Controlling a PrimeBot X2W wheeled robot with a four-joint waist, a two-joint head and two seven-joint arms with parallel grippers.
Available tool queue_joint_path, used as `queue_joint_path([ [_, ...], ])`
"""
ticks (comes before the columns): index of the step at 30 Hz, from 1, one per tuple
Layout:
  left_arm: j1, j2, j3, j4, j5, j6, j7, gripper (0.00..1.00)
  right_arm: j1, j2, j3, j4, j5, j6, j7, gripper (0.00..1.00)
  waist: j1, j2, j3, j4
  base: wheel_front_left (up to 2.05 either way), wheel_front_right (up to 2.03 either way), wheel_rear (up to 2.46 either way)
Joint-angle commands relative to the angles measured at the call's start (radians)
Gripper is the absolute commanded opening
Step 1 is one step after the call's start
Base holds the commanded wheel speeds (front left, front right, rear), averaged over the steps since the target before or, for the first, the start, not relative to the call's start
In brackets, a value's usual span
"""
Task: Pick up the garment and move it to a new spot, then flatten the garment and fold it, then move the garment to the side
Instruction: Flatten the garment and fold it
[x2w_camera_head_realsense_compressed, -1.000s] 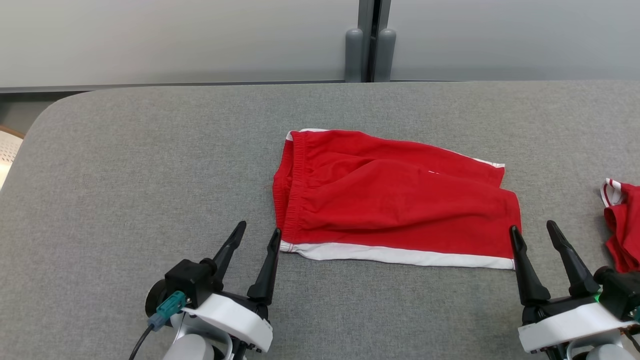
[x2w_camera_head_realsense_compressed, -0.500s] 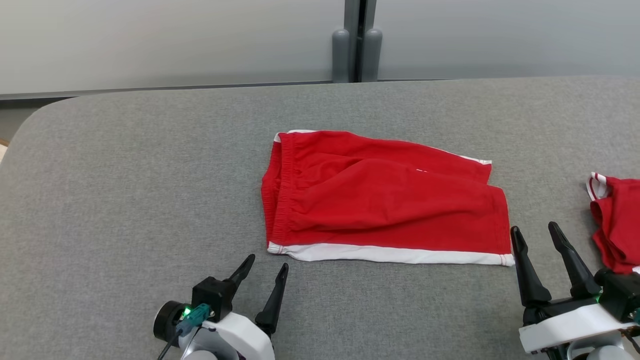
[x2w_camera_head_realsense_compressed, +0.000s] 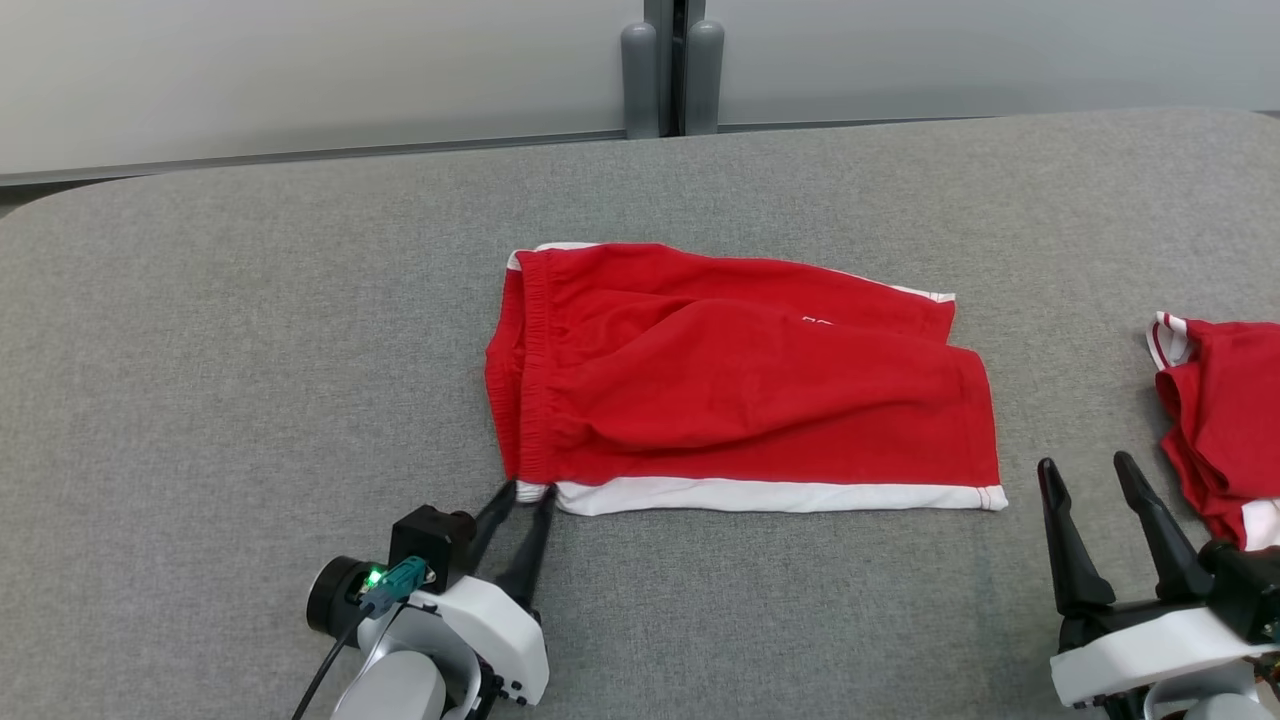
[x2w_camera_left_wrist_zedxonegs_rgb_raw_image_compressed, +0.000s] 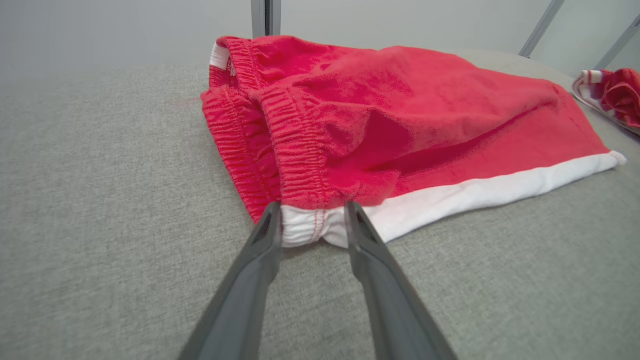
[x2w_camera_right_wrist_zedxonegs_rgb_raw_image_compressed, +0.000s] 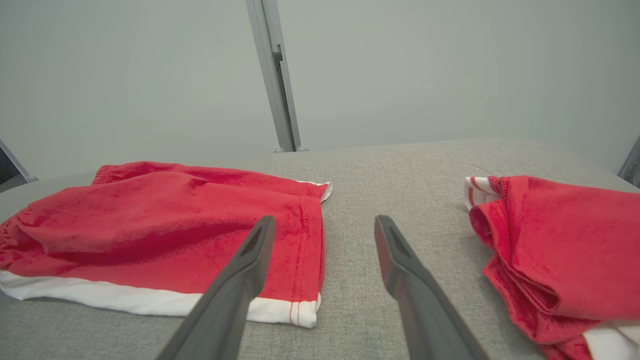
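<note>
The garment (x2w_camera_head_realsense_compressed: 740, 390) is a pair of red shorts with a white band along its near edge, lying flat on the grey table (x2w_camera_head_realsense_compressed: 250, 350). My left gripper (x2w_camera_head_realsense_compressed: 527, 492) stands at its near left corner. In the left wrist view the fingers (x2w_camera_left_wrist_zedxonegs_rgb_raw_image_compressed: 312, 210) straddle the white corner (x2w_camera_left_wrist_zedxonegs_rgb_raw_image_compressed: 305, 230) and touch it on both sides, with the jaws partly drawn in and a gap still between them. My right gripper (x2w_camera_head_realsense_compressed: 1085, 465) is open just off the garment's near right corner (x2w_camera_right_wrist_zedxonegs_rgb_raw_image_compressed: 305, 312). It holds nothing (x2w_camera_right_wrist_zedxonegs_rgb_raw_image_compressed: 325, 220).
A second red and white garment (x2w_camera_head_realsense_compressed: 1225, 420) lies bunched at the table's right edge, close to my right gripper (x2w_camera_right_wrist_zedxonegs_rgb_raw_image_compressed: 560, 235). Two grey posts (x2w_camera_head_realsense_compressed: 672, 70) stand against the pale wall behind the table. Bare grey cloth stretches to the left.
My left gripper has moved forward onto the garment's near left corner, and its jaws have narrowed around the white band. The head camera has shifted. The right gripper stays open.
</note>
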Motion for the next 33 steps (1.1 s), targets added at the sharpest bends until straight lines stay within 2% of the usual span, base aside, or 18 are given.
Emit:
queue_joint_path([
  [1, -0.016, 0.004, 0.002, -0.008, -0.001, 0.004, -0.004, 0.0, -0.005, 0.004, -0.001, 0.016, -0.008, 0.0, 0.004, 1.0, 0.0, 0.0, 0.003, 0.002, 0.0, 0.0, 0.0],
  [16, 0.004, 0.004, 0.014, -0.096, 0.014, 0.0, -0.004, 0.0, -0.06, 0.036, 0.061, 0.174, -0.027, 0.0, 0.1, 1.0, 0.0, 0.0, 0.01, 0.045, 0.0, 0.0, 0.0],
  [31, -0.006, 0.004, -0.004, -0.107, 0.013, 0.002, -0.004, 0.0, -0.125, 0.048, 0.07, 0.3, 0.012, 0.0, 0.099, 1.0, 0.0, 0.0, 0.022, 0.055, 0.0, 0.0, 0.0],
  [32, -0.008, 0.004, -0.004, -0.106, 0.014, 0.001, -0.004, 0.0, -0.128, 0.048, 0.072, 0.305, 0.017, 0.0, 0.098, 0.56, 0.0, 0.0, 0.023, 0.055, 0.0, 0.0, 0.0],
  [33, -0.009, 0.004, -0.005, -0.105, 0.014, 0.0, -0.004, 0.0, -0.131, 0.046, 0.076, 0.308, 0.022, 0.0, 0.096, 0.22, 0.0, 0.0, 0.023, 0.055, 0.0, 0.0, 0.0],
])
